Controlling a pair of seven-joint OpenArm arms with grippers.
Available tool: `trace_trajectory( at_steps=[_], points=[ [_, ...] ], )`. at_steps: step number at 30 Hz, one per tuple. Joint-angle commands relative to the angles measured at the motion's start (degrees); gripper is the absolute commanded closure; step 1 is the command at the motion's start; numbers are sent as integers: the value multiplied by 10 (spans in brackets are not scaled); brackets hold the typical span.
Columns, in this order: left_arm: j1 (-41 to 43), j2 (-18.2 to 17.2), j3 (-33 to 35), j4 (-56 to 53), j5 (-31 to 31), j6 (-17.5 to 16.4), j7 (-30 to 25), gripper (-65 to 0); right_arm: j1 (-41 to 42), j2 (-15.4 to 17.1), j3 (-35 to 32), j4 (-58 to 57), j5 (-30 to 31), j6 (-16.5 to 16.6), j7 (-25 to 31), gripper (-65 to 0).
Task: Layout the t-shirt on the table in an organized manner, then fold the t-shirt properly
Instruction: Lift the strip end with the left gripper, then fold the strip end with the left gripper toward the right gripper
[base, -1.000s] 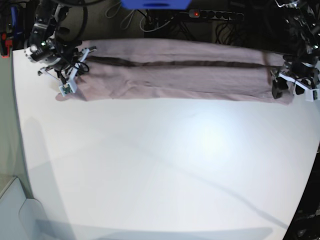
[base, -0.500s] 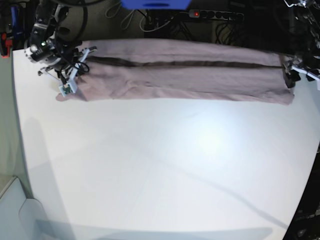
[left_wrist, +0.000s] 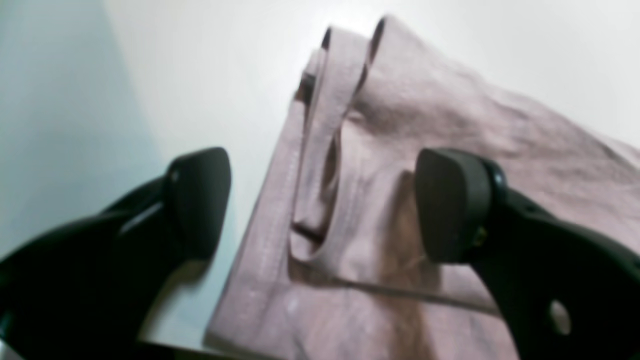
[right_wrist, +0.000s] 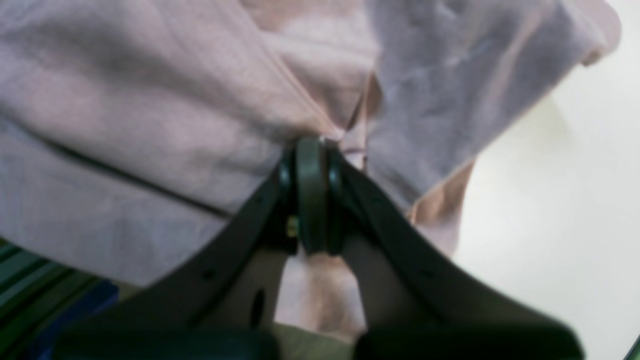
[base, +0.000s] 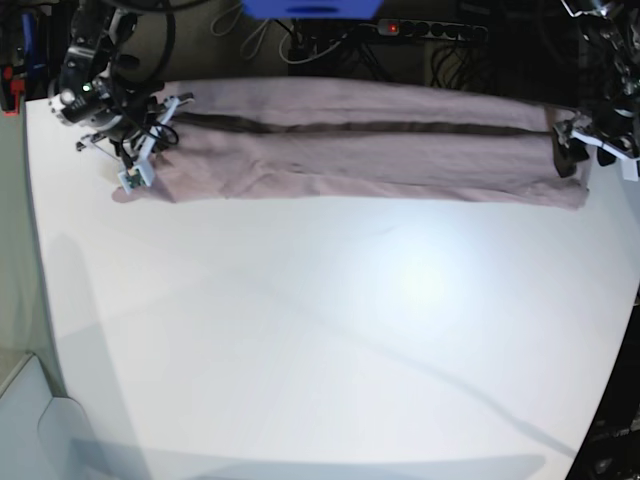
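Mauve cloth, the t-shirt (base: 370, 140), lies along the upper edge of the table (base: 330, 340) as a long band folded lengthwise; crosswise folds appear to remain. Right gripper (base: 135, 172), upper left of the base view, is clamped on a pinch of fabric (visible only in its wrist view). Left gripper (left_wrist: 320, 205) gapes wide, holding nothing, straddling the hem end.

Black curved fingers (left_wrist: 200, 200), rounded pads, small brass screw; white brackets, black cables on arms (base: 100, 90).
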Motion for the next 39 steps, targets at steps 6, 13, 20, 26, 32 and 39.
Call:
trace_trajectory(
  at_steps=[6, 13, 20, 26, 32, 39],
  points=[
    [-8, -7, 3, -11, 7, -1, 21, -288, -1, 0, -1, -1, -4, 0, -17, 0],
    [-13, -12, 39, -34, 7, 1, 20, -9, 0, 0, -1, -1, -4, 0, -17, 0],
    [-8, -10, 40, 6, 7, -1, 22, 0, 10, 2, -1, -1, -4, 0, -19, 0],
    [15, 15, 40, 144, 6, -1, 48, 0, 11, 1, -2, -1, -4, 0, -17, 0],
    [24, 51, 65, 298, 6, -1, 121, 0, 12, 1, -2, -1, -4, 0, -17, 0],
    [48, 86, 154, 419, 6, -1, 182, 0, 12, 1, -2, -1, -4, 0, -17, 0]
  ],
)
